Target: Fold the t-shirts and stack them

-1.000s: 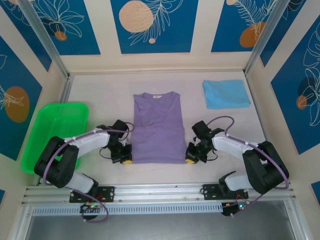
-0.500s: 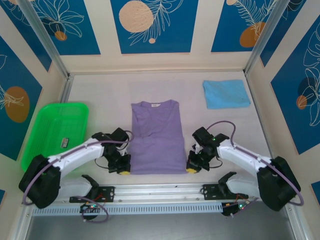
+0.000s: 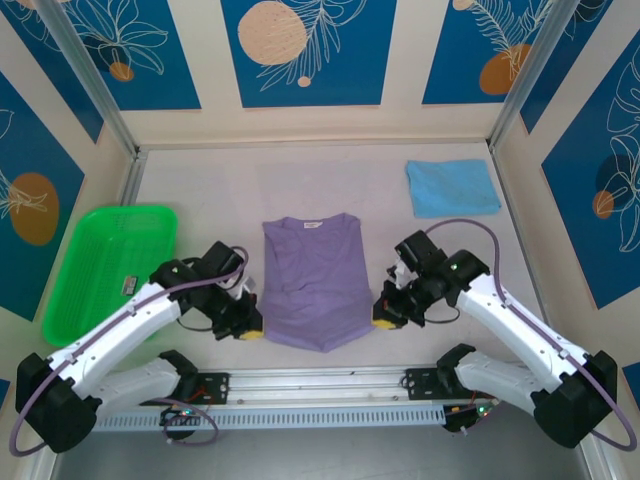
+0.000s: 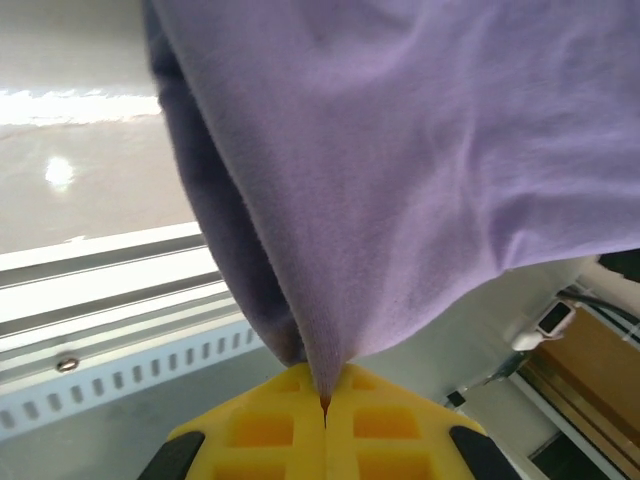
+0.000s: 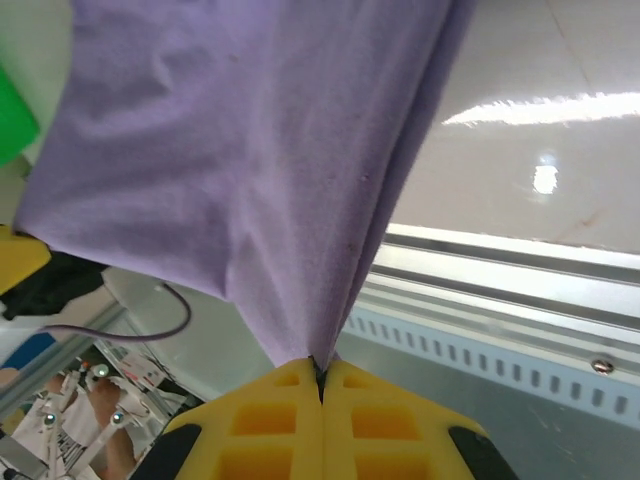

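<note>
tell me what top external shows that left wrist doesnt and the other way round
Top external gives the layout: the sky-blue t-shirt folded at the far right, the green tray on the left, and the right gripper shut on the lavender t-shirt at its near right edge. Left wrist gives the close-up: cloth drawn to a point between pressed-together yellow fingers, with the slotted rail behind. Both share the lavender t-shirt and the left gripper shut on it.

A robot lab cell, with aluminium rail [image 3: 320, 384] and printed wall panels [image 3: 300, 50]
</note>
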{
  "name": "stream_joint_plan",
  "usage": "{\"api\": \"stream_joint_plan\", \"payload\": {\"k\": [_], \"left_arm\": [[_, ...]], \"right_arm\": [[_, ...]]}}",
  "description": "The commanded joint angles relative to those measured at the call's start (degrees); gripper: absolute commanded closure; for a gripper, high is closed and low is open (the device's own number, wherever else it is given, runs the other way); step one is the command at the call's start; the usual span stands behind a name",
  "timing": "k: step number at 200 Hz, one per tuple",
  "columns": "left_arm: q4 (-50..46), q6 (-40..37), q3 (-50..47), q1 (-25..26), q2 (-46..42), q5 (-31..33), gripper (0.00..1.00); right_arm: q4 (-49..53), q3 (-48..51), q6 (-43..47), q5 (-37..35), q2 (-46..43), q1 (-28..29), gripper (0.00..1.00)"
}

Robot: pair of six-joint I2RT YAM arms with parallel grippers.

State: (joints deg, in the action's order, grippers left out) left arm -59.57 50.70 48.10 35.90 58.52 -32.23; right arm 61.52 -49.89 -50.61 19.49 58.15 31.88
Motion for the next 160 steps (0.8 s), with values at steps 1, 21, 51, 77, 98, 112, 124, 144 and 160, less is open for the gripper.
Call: {"api": "stream_joint_plan", "payload": {"k": [1, 21, 51, 77, 98, 112, 124, 144, 160], "left_arm": [[-1.4, -0.8, 6.1, -2.7, 2.7, -0.8, 1.00], [-0.9, -3.0, 11.4, -6.4, 7.1, -0.8, 1.00], [6.1, -0.7, 16.1, -12.9, 13.8, -4.0, 1.00], [9.9, -0.5, 23.0, -16.2, 22.5, -4.1, 1.00], [10.2, -2.5, 30.2, -17.6, 30.7, -2.9, 1.00], [9.8, -3.0, 34.7, -19.1, 35.9, -1.5, 1.00], [11.3, -2.7, 37.6, -20.3, 40.2, -1.9, 1.00], [11.4, -2.0, 42.6, -21.7, 46.6, 1.0, 1.00], [11.4, -1.1, 45.0, -23.4, 50.4, 5.5, 1.00]], "right_arm": [[3.2, -4.3, 3.2, -0.4, 2.5, -2.1, 1.00], [1.5, -6.9, 4.8, 0.1, 5.5, -6.1, 1.00], [-1.3, -13.5, 6.8, 1.9, 14.3, -11.5, 1.00], [-1.2, -22.5, 7.3, 0.8, 24.7, -15.3, 1.00], [0.3, -30.8, 7.0, 2.2, 35.2, -18.2, 1.00], [0.6, -37.1, 6.3, 2.3, 42.0, -19.1, 1.00], [0.8, -42.8, 5.1, 2.8, 47.7, -19.8, 1.00], [4.0, -55.6, 2.9, 2.1, 59.7, -20.6, 1.00], [6.7, -68.0, 2.4, 2.5, 69.6, -20.8, 1.00]]}}
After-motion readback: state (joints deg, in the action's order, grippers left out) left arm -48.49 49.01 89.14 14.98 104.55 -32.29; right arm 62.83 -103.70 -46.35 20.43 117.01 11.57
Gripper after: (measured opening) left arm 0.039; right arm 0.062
